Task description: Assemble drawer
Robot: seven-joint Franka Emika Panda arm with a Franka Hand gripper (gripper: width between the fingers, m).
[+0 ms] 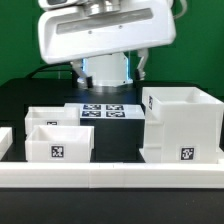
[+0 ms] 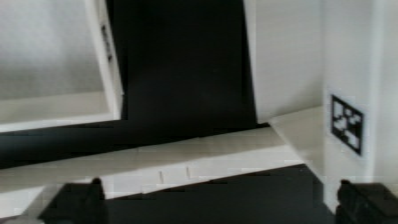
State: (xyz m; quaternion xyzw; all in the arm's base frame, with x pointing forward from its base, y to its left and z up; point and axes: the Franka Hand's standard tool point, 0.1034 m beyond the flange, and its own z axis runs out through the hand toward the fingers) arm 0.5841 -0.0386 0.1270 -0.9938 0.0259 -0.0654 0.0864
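Note:
The tall white housing (image 1: pixel 182 125) stands at the exterior view's right, open at the top, with a tag low on its front. Two white open-top trays stand at the left, the nearer one (image 1: pixel 58 142) with a tag on its front and the other (image 1: pixel 42 117) just behind it. My gripper (image 1: pixel 108 72) hangs at the front, near the border rail. In the wrist view the gripper (image 2: pixel 217 205) is open and empty, with dark fingertips (image 2: pixel 75 200) at both lower corners. A tray wall (image 2: pixel 54 60) and the tagged housing wall (image 2: pixel 338 110) show on either side.
A low white border rail (image 1: pixel 110 180) runs along the front of the black table. A pale strip (image 2: pixel 178 165) crosses the wrist view between tray and housing; I cannot tell what it is. Black tabletop (image 2: pixel 178 70) lies between the parts.

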